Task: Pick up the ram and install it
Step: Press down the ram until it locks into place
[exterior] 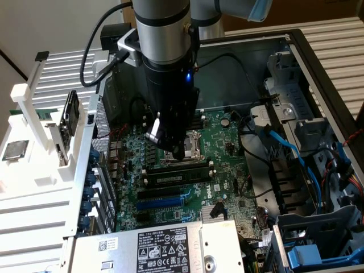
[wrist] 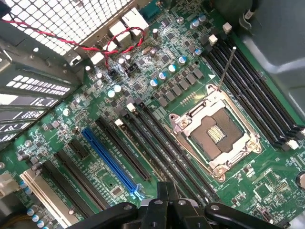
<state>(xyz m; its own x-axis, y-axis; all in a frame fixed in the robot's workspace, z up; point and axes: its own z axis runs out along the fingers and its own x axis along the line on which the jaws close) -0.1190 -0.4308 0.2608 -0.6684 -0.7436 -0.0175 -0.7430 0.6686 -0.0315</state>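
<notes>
Nearest the exterior camera sits a silver power supply box with a black label, well short of the end effector and on the viewer's side of it. The end effector hangs from the arm over the green motherboard inside the open computer case, its tip low above the board. Its fingers are clenched together, with nothing seen between them.

Directly beneath and behind the tip lies the open processor socket with its silver frame. Just beside the tip, on the side toward the power supply, the ram lies along one of the long black memory slots, a dark stick with a pale sticker, apparently seated there and apart from the fingers. Beyond it from the end effector runs a blue expansion slot.

Well away toward the exterior view's left stands a white rack holding a square silver chip. Toward the exterior view's right, blue cables cross the drive bays.
</notes>
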